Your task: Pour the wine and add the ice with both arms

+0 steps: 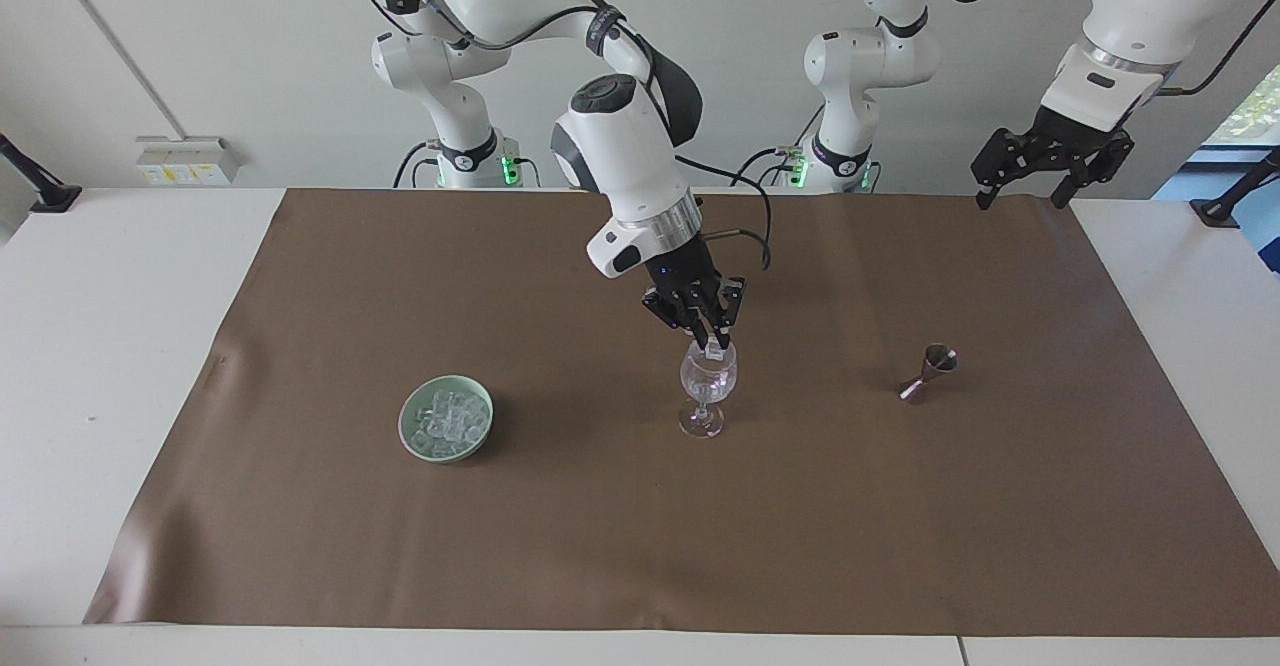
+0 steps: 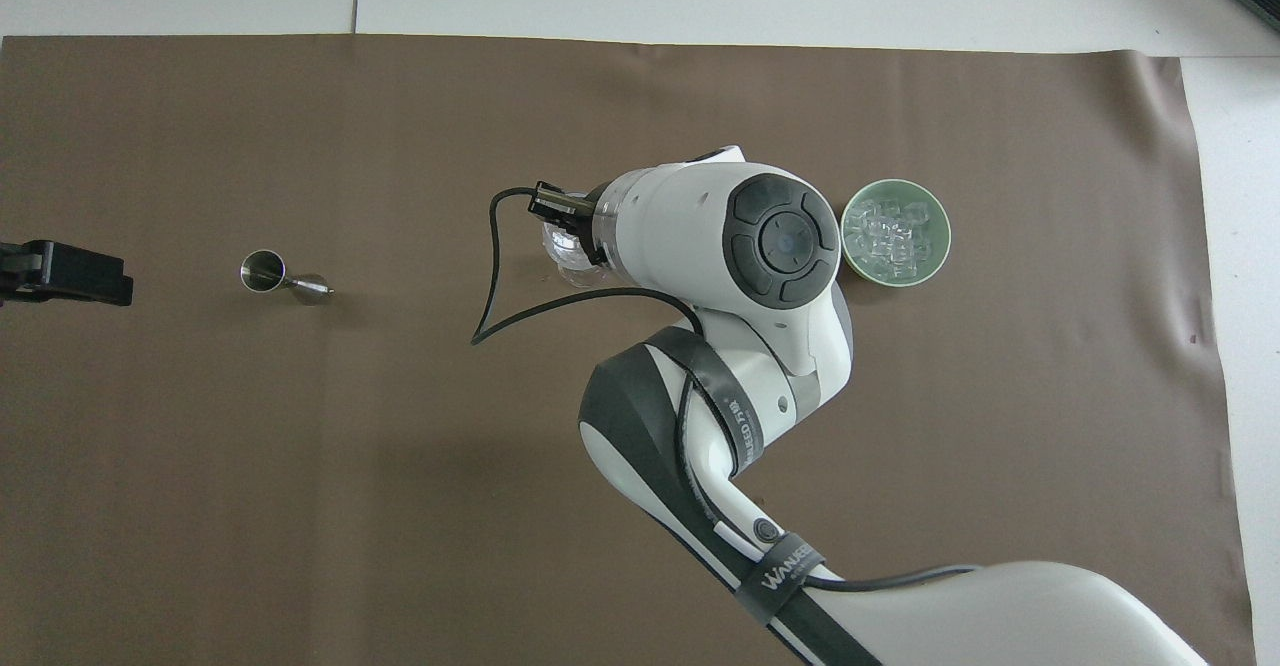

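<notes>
Right gripper [image 1: 712, 343] hung fingertips-down just over the mouth of the stemmed glass [image 1: 708, 378], its jaws nearly together on a small clear ice cube [image 1: 713, 350]. Whether the glass held anything else I cannot tell. Left gripper [image 1: 1030, 178] waited high over the brown mat's [image 1: 640, 536] edge at the left arm's end of the table, jaws spread wide and holding nothing.

Toward the right arm's end from the right jaws sat a pale green bowl [image 1: 446, 418] heaped with more ice cubes [image 2: 888, 236]. Toward the left arm's end stood a steel jigger [image 1: 929, 372], upright, well apart from the glass.

White table [image 1: 110, 346] showed around the mat, with a pale wall past the arm bases. Bare mat lay all around the three vessels.
</notes>
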`<control>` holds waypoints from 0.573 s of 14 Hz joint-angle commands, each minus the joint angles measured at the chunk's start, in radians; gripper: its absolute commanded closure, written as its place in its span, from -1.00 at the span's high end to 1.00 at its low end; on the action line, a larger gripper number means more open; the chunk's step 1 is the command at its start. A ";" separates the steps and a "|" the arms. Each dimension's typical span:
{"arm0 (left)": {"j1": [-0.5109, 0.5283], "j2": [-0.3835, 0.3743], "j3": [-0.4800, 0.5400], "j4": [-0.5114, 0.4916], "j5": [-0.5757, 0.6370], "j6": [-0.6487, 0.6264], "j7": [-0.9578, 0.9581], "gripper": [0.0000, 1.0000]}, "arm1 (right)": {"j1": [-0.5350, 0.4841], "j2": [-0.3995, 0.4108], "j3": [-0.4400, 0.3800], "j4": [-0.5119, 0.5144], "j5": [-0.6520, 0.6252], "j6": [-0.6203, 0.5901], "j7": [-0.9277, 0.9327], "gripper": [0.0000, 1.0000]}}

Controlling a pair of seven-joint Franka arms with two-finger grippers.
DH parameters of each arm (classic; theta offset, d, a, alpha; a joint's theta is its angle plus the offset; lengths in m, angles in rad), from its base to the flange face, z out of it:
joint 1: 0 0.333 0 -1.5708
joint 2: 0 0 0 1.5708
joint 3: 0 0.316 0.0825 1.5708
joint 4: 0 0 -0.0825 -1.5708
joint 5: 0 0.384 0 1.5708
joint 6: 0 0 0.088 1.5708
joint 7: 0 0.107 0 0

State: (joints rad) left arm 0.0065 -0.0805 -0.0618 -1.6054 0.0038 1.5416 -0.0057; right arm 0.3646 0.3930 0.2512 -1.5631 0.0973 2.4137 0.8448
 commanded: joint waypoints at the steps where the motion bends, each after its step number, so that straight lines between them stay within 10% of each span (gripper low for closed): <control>1: -0.014 -0.012 0.011 0.002 0.001 -0.017 0.004 1.00 | -0.006 0.006 0.005 0.001 0.004 0.010 0.020 -0.38; 8: -0.014 -0.012 0.013 0.004 0.001 -0.017 0.004 1.00 | -0.009 -0.002 0.002 0.017 -0.016 -0.028 0.011 -0.38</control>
State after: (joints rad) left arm 0.0065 -0.0805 -0.0618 -1.6037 0.0038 1.5410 -0.0057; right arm 0.3641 0.3931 0.2502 -1.5620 0.0948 2.4107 0.8449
